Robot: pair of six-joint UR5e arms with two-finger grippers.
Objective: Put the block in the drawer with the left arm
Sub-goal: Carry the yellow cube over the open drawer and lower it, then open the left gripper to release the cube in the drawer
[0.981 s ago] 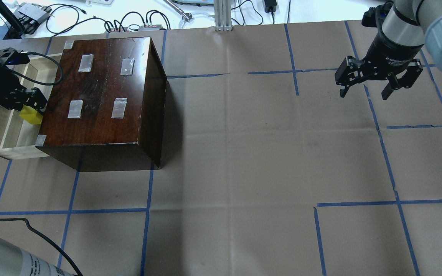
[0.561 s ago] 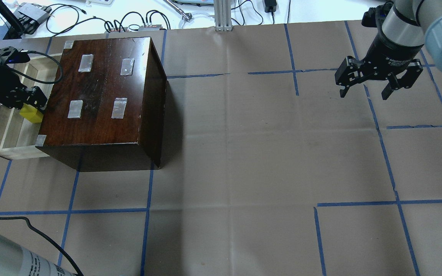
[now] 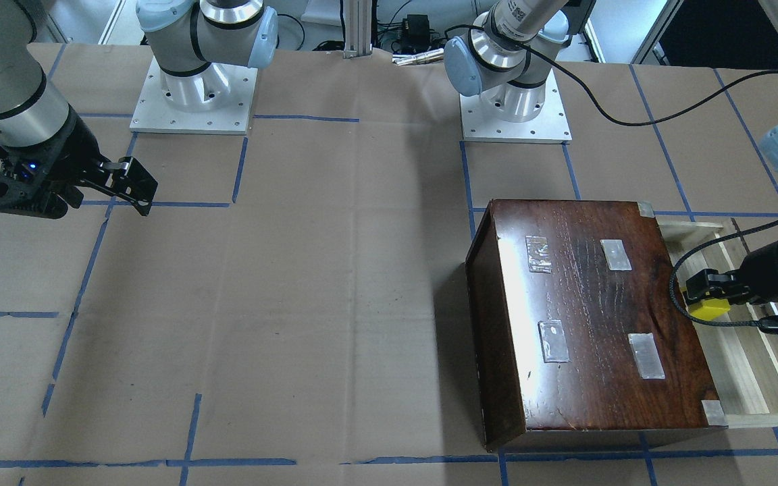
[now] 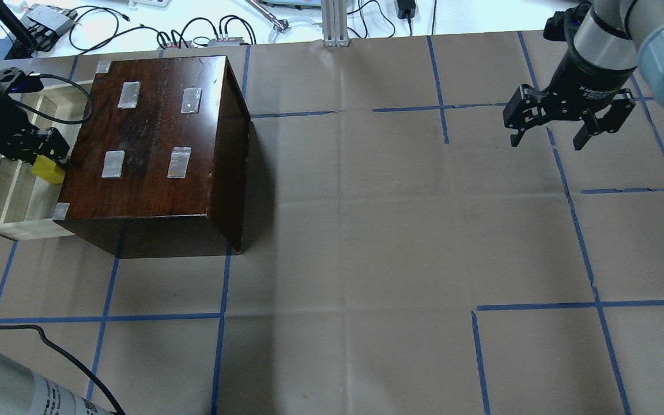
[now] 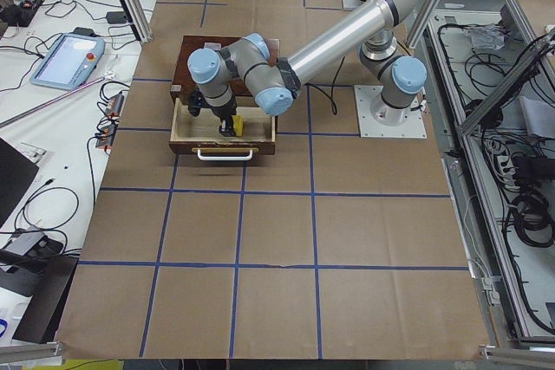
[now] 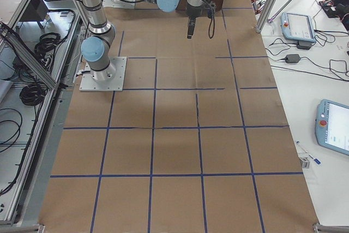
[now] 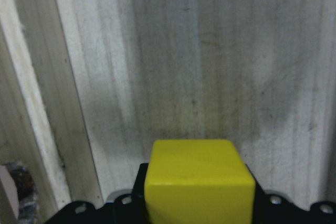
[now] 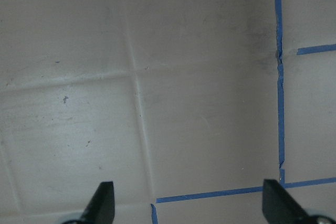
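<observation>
Front-facing: left gripper [image 3: 708, 300] clamped on the block [image 3: 712, 310], low inside the open drawer [image 3: 760, 385], just beside the dark box [image 3: 591, 317].
Overhead: right gripper [image 4: 546, 140] well apart at far right, fingers spread wide, empty.
Left wrist: block between the jaws over the drawer floor. Cannot tell whether it touches.

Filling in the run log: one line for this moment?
phase: place | left gripper: shut on block, over open drawer, not released | right gripper: open, empty

The dark box [image 4: 153, 138] covers part of the drawer [image 4: 19, 229]; the wrist view's edge crops the block [image 7: 199, 182].
</observation>
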